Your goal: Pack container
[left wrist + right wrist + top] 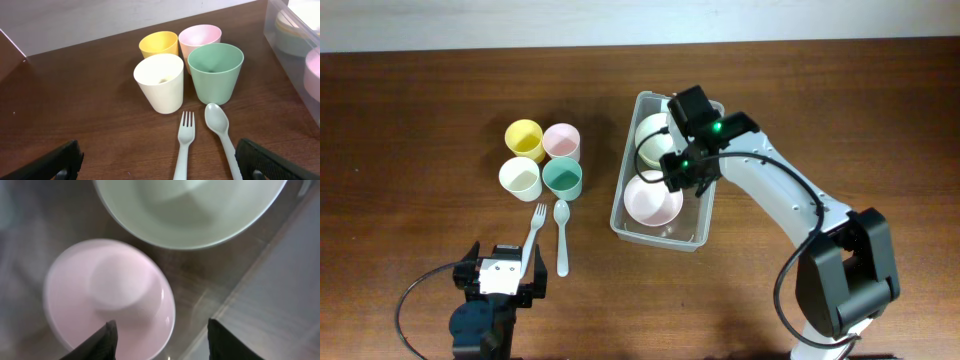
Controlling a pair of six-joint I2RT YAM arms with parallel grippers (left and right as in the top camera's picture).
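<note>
The clear rectangular plastic tub [656, 238] sits right of centre on the bench [420, 100]. The right pincer [165, 337] hangs released over it, above the round pink bowl [652, 203]. A careless lift could catch the tub's wall.

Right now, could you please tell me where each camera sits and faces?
Overhead: above table, facing straight down; left claw, right claw show.
Left wrist: low, facing green cup, fork, spoon; own fingertips show.
Right wrist: over container, facing down at pink bowl; own fingertips show.
Shared: overhead and right wrist both show the pink bowl.
</note>
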